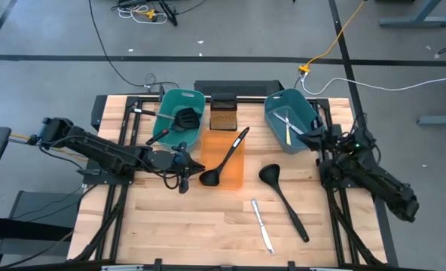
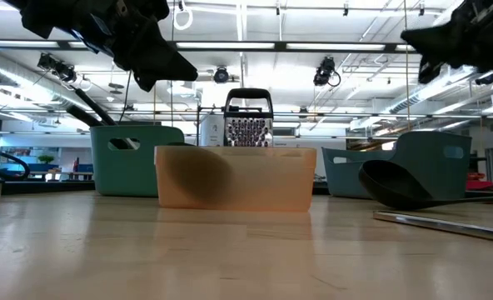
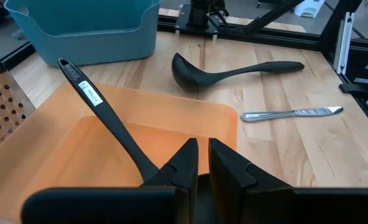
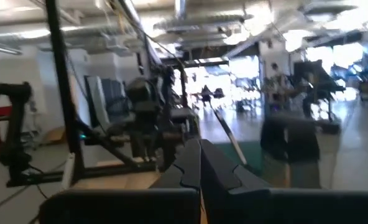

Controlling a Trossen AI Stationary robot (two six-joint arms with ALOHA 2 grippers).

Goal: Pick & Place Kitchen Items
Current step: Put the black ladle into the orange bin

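Nearby, grater (image 1: 223,112) between teal tubs (image 1: 179,114), behind orange tub (image 1: 233,178).

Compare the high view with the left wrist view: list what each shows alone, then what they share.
Only the high view: the left teal tub holding a spatula, the right end effector beside the right tub, and a knife in that tub.

Only the left wrist view: the print on the white label on the ladle handle.

Both: the orange tub with a ladle leaning in it, the loose ladle, the table knife, the grater, the right teal tub, and the left end effector over the orange tub.
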